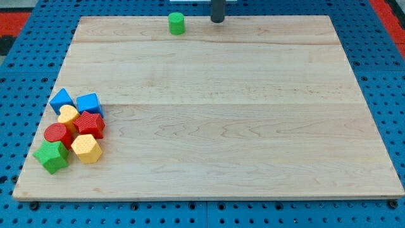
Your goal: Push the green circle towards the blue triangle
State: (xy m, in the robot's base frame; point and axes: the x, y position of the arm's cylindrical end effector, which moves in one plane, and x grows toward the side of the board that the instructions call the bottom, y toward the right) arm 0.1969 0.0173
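Rod upright at board's top edge, my tip [217,21] just right of green circle [176,23]; circle upright, no long axis; blue triangle [62,101] far bottom-left; tool plain rod, nothing pinched.

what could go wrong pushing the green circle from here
My tip sits to the view's right of the green circle, near the board's top edge; a push from this side sends it leftward along the edge, not toward the blue triangle. The triangle touches a tight cluster including the blue cube, so an arriving circle may scatter it.

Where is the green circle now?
The green circle sits at the view's top edge of the board, left of centre, just left of my tip.
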